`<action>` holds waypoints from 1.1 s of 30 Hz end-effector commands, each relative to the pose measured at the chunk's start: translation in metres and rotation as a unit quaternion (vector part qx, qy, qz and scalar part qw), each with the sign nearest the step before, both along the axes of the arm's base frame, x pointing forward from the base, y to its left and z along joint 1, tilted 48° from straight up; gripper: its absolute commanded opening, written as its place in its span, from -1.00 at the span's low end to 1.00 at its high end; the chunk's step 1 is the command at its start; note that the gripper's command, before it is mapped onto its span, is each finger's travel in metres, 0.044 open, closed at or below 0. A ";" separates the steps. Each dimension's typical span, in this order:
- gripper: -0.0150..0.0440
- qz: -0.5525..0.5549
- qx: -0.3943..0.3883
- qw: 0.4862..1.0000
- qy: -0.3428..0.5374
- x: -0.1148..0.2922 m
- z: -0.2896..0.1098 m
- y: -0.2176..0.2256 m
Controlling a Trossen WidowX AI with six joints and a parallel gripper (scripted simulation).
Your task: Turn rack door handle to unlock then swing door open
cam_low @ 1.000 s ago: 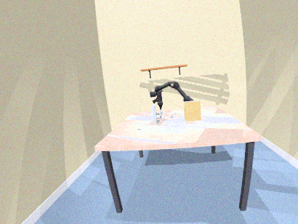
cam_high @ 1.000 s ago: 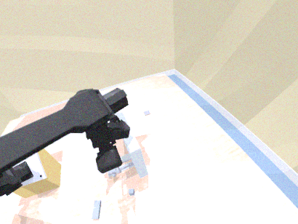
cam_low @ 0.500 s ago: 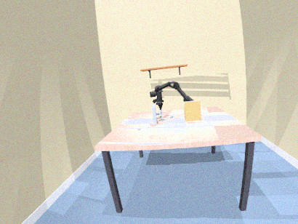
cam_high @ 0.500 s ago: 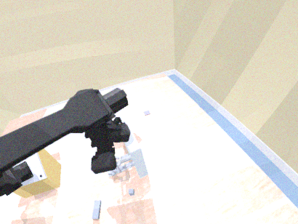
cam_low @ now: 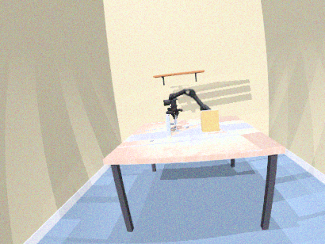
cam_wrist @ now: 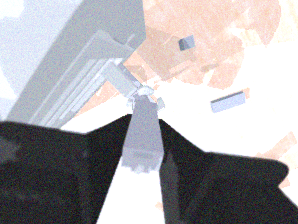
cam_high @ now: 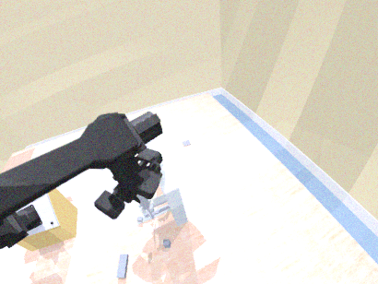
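The rack door's upright handle is a pale grey bar, seen from above in the wrist view. My gripper is shut on it, one black finger on each side, pointing down. A pale grey-blue upright panel of the rack stands beside the handle. It runs diagonally across the upper left of the wrist view, at a slant to the gripped handle. Small pale linking parts show between handle and panel. Which parts are door and which are frame, and how far the door is open, I cannot tell.
A yellow box stands near the arm's base. A small blue-grey cube and a long blue-grey block lie near the rack. A small grey tile lies farther back on the table.
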State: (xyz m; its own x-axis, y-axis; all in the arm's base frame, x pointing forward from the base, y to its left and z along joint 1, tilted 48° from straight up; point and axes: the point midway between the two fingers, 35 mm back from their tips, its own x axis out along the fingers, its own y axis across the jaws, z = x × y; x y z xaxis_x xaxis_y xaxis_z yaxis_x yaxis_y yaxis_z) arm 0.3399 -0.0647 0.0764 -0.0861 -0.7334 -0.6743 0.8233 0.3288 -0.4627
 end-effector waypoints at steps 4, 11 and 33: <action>-0.46 -0.109 -0.014 0.987 -0.119 0.000 0.000 0.000; -0.46 -0.222 -0.028 0.944 -0.242 0.000 0.000 0.000; -0.10 -0.320 -0.041 0.880 -0.349 0.000 0.000 0.000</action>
State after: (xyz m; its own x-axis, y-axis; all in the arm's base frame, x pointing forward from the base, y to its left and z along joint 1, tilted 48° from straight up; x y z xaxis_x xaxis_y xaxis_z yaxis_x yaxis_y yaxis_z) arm 0.3383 -0.0652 0.0769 -0.0916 -0.7359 -0.6709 0.9290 -0.3057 0.2086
